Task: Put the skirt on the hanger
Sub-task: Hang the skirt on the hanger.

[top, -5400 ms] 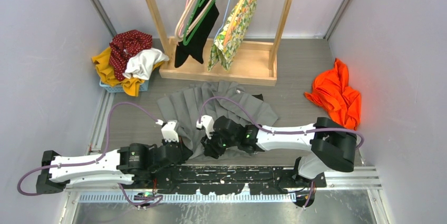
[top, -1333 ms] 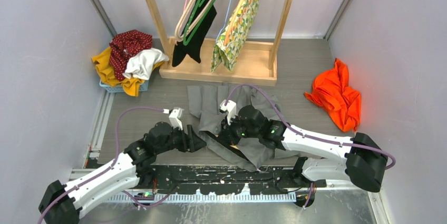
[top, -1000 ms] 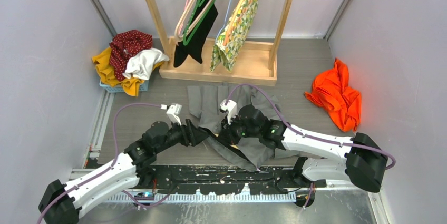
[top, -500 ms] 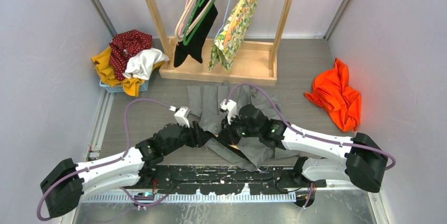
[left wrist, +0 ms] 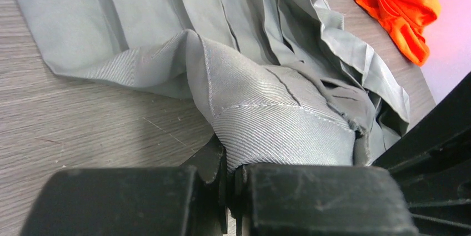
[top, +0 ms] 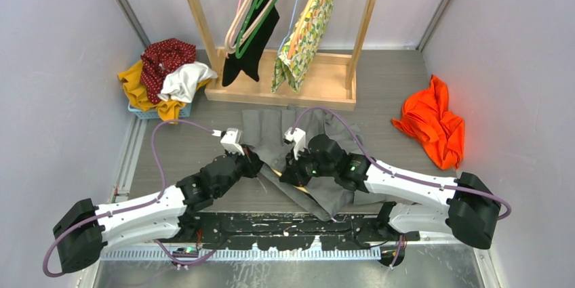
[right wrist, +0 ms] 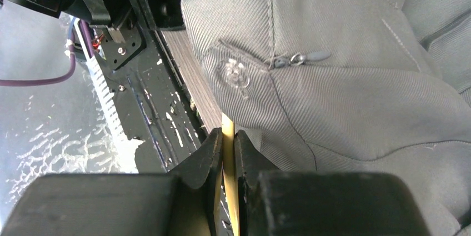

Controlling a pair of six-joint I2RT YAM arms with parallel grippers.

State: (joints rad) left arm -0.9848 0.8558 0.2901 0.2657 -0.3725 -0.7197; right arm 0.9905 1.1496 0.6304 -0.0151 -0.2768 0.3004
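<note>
The grey pleated skirt (top: 261,129) lies crumpled on the table in front of the rack. My left gripper (top: 255,165) is shut on a raised fold of its waistband edge (left wrist: 277,130), the cloth pinched between the jaws (left wrist: 234,164). My right gripper (top: 293,174) sits just to the right, shut on the thin yellow bar of the hanger (right wrist: 228,127). That bar runs up under the skirt's waistband beside the zip (right wrist: 300,57). The rest of the hanger is hidden by the cloth.
A wooden rack (top: 281,95) stands behind the skirt, carrying a green hanger (top: 261,3), a black garment (top: 252,51) and a floral one (top: 305,37). An orange cloth (top: 430,122) lies at the right. A basket of clothes (top: 166,74) sits at the back left.
My left arm has reached right and forward to the skirt, and its gripper has shut on the waistband fold. The right gripper has moved up and shut on the hanger.
</note>
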